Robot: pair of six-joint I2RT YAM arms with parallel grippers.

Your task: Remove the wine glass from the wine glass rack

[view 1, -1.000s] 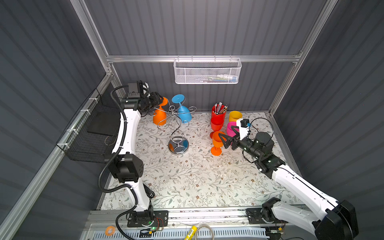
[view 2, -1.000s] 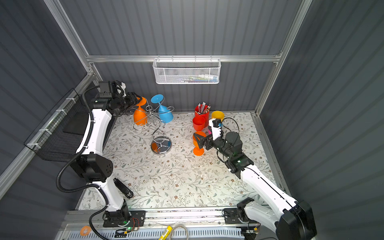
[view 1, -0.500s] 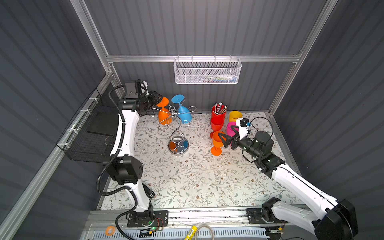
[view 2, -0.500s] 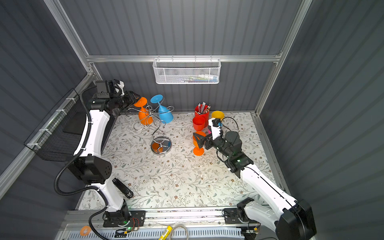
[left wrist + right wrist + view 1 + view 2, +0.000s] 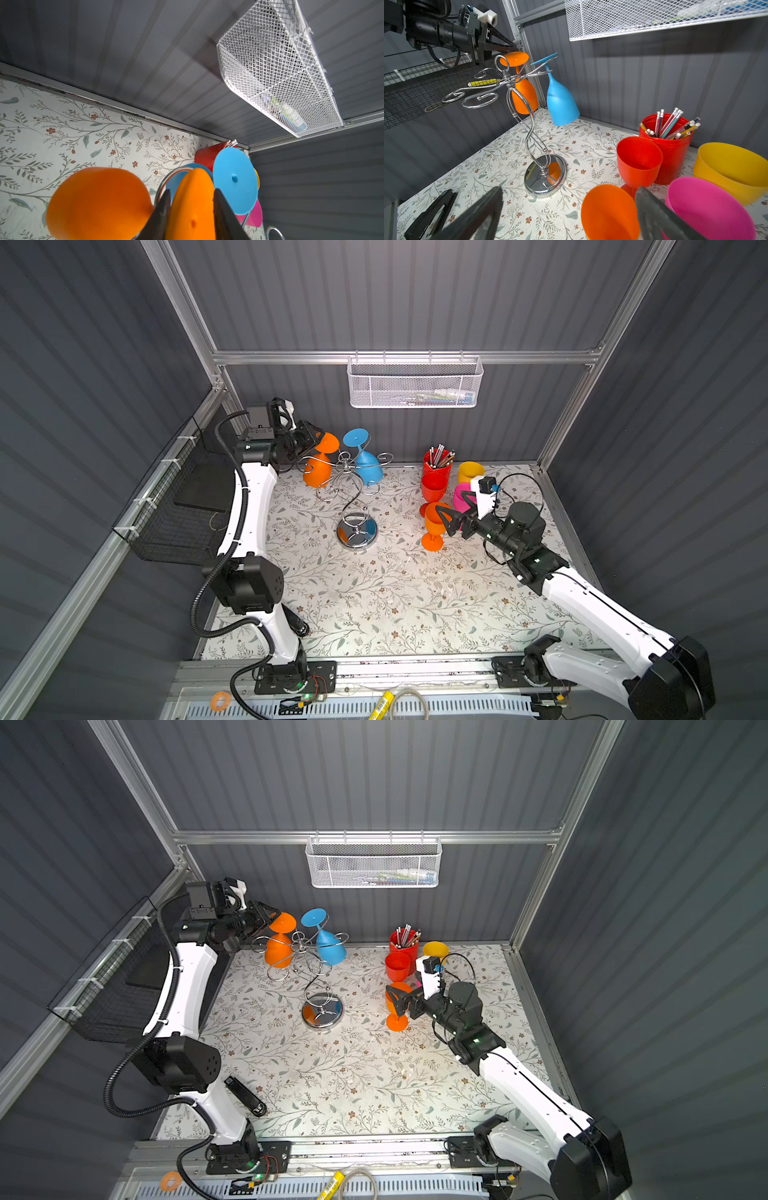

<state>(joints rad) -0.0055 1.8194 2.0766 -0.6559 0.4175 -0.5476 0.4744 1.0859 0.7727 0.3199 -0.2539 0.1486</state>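
The chrome wine glass rack (image 5: 353,493) (image 5: 318,986) (image 5: 529,128) stands at the back left. An orange wine glass (image 5: 318,470) (image 5: 277,952) (image 5: 523,93) and a blue one (image 5: 370,468) (image 5: 560,104) hang from it upside down. My left gripper (image 5: 316,438) (image 5: 272,916) (image 5: 191,191) straddles the orange glass's foot (image 5: 193,207). Its jaws are partly closed, one finger on the bowl side and the other over the foot's flat face. My right gripper (image 5: 451,506) (image 5: 569,190) is wide open, well above the table near an upright orange glass (image 5: 434,526).
Red (image 5: 432,487), pink (image 5: 461,495) and yellow (image 5: 469,470) cups and a red pencil pot (image 5: 438,460) crowd the back right. A white mesh basket (image 5: 415,385) hangs on the back wall, a black wire basket (image 5: 174,510) on the left wall. A black stapler (image 5: 245,1096) lies front left.
My left gripper's jaws have narrowed around the hanging orange glass's foot, and that glass has shifted slightly on its arm. The right arm has stayed put.
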